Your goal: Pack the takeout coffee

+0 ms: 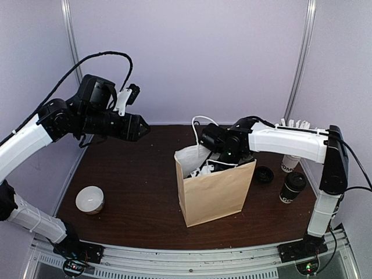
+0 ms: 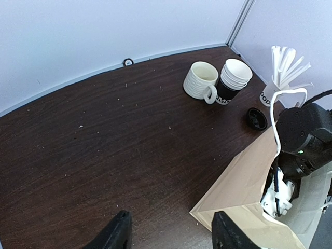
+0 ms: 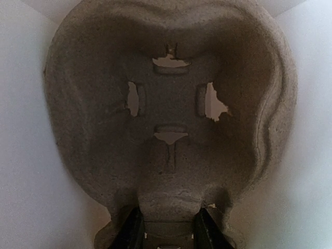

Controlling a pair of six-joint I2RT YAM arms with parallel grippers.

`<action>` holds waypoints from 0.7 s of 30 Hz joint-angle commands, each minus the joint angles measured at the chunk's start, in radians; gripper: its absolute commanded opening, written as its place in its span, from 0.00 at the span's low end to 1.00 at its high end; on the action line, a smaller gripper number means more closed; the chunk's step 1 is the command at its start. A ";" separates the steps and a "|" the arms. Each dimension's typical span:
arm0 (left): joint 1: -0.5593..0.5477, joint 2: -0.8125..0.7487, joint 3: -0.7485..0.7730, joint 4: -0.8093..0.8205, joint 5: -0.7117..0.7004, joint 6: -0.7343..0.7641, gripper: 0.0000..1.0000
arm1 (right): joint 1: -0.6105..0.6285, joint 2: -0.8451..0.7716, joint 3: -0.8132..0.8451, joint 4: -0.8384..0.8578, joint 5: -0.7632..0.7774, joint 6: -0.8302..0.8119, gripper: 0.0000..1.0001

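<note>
Paper bag (image 1: pixel 212 195) upright on the surface (image 1: pixel 133 186), pulp tray (image 3: pixel 171 119) inside. Right of bag: black lid (image 1: pixel 264 173), cup of sticks (image 1: pixel 289 161).

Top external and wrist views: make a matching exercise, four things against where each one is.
Things:
1 takeout coffee
2 loose black lid
3 pulp cup tray
4 white mug

Places:
A beside the stack of paper cups
B upright on the table, right of the paper bag
C gripped by the right end effector, inside the bag
D flat on the table, between the bag and the cup of sticks

Pairs: 1-B; 2-D; 3-C; 4-A
</note>
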 commanded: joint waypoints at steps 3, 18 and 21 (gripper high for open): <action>0.008 -0.001 -0.031 0.063 0.012 -0.015 0.54 | 0.018 0.037 -0.056 0.035 0.017 0.025 0.29; 0.008 0.001 -0.031 0.070 0.016 -0.006 0.54 | 0.039 -0.057 -0.016 -0.021 0.039 0.066 0.47; 0.008 0.013 -0.029 0.072 0.032 0.009 0.54 | 0.047 -0.107 0.011 -0.053 0.011 0.075 0.60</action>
